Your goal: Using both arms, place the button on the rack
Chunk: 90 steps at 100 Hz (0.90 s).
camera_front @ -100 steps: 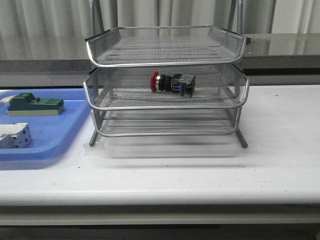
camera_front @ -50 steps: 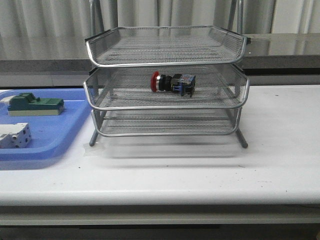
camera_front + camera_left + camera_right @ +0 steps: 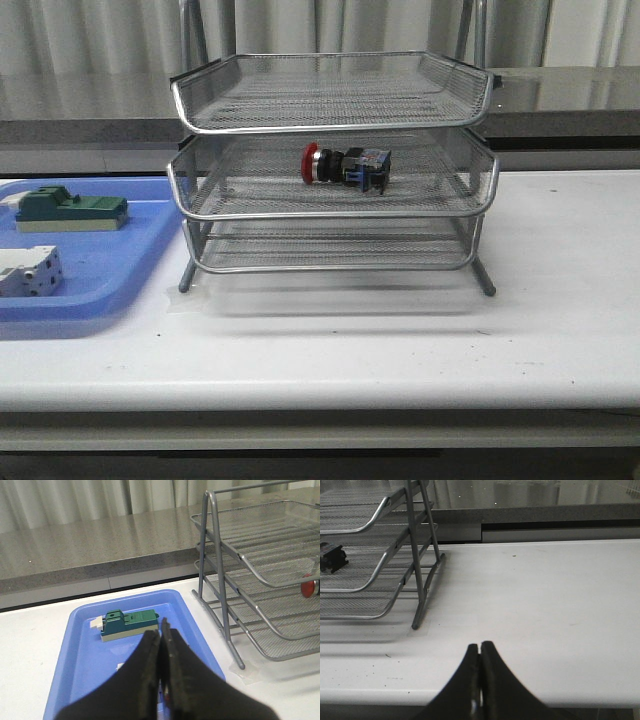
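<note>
The button (image 3: 346, 166) lies on its side in the middle tier of the rack (image 3: 331, 214). My left gripper (image 3: 161, 639) and right gripper (image 3: 480, 657) are both pinched closed, holding nothing.

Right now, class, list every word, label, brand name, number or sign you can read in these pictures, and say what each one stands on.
No readable text appears in any view.
The button on the middle tier of the rack: any marking is too small to read.
The green block and white terminal block in the blue tray: no legible lettering.
The left gripper and right gripper: plain black, no markings.
</note>
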Available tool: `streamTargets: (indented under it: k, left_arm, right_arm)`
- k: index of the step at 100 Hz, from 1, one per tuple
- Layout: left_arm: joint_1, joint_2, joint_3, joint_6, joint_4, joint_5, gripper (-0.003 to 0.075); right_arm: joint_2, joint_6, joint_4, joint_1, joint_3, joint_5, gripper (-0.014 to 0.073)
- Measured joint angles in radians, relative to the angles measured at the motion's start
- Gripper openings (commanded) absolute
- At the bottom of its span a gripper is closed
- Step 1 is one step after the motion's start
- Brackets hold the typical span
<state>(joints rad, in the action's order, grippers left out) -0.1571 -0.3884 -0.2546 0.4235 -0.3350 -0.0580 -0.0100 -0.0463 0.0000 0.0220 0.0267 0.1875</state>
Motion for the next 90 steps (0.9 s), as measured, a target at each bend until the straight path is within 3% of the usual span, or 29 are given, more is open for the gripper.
streamTargets:
  k: [53,77,90]
  left_arm:
    - [0.000,0.001,0.009,-0.003,0.022,0.000,-0.0020]
    - [0.000,0.064,0.080,-0.306,0.308,0.020,-0.0020]
    - [0.000,0.130,0.138,-0.357,0.349,0.024,-0.0020]
  right_arm:
    - [0.000,-0.002,0.000,0.000,0.000,0.000,-0.0060]
    - [0.000,-0.002,0.000,0.000,0.000,0.000,-0.0060]
    - [0.000,-0.002,0.000,0.000,0.000,0.000,-0.0060]
